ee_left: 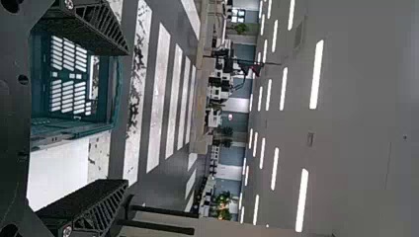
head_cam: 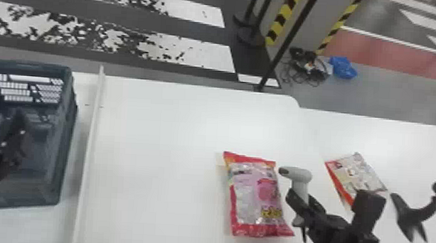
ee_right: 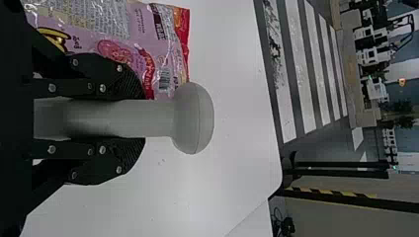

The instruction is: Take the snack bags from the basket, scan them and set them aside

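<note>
Pink snack bag point(head_cam: 256, 196) | just left of right end effector point(head_cam: 302, 205)

the head view looks forward and down over the table point(head_cam: 163, 134), close-in wrist views outward, all sharing striped floor point(head_cam: 203, 54).

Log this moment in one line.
right black pincer: shut on grey gun-shaped scanner | left black pincer: open, at dark plastic basket | pink plastic snack bag: on white table, left of scanner | red-and-white bag: right of scanner
</note>
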Motion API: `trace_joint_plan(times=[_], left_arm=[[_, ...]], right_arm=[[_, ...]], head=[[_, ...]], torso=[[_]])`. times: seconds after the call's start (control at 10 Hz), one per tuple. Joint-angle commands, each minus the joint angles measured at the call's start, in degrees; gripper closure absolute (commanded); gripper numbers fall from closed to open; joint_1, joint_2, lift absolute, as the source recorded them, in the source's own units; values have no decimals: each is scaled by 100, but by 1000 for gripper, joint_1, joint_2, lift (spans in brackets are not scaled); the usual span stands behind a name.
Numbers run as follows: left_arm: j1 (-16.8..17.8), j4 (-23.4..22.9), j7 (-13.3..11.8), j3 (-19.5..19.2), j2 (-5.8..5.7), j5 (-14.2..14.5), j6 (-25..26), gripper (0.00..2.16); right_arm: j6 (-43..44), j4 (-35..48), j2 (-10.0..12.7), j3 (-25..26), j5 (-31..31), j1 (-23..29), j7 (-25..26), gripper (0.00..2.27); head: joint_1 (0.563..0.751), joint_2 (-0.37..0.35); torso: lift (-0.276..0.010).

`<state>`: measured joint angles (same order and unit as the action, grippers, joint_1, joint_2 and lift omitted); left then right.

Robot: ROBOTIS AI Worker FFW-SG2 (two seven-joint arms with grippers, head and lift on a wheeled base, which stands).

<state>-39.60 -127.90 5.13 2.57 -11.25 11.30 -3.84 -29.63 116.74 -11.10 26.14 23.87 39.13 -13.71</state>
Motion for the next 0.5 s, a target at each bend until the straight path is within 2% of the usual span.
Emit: trace_joint_plan(times=[0.0, 0.4], left_arm=[[-30, -6, -12, -2, 0, 4, -42, 70], [-74, -15, -3, 7, 9, 4, -77, 70]], right_arm=[[14, -11, 11, -74, 3, -2, 0, 2125], [32, -11, 37, -250, -5, -2, -18, 2125]], head=[[695, -310], [695, -280]], torso=[[-75], [-75]])
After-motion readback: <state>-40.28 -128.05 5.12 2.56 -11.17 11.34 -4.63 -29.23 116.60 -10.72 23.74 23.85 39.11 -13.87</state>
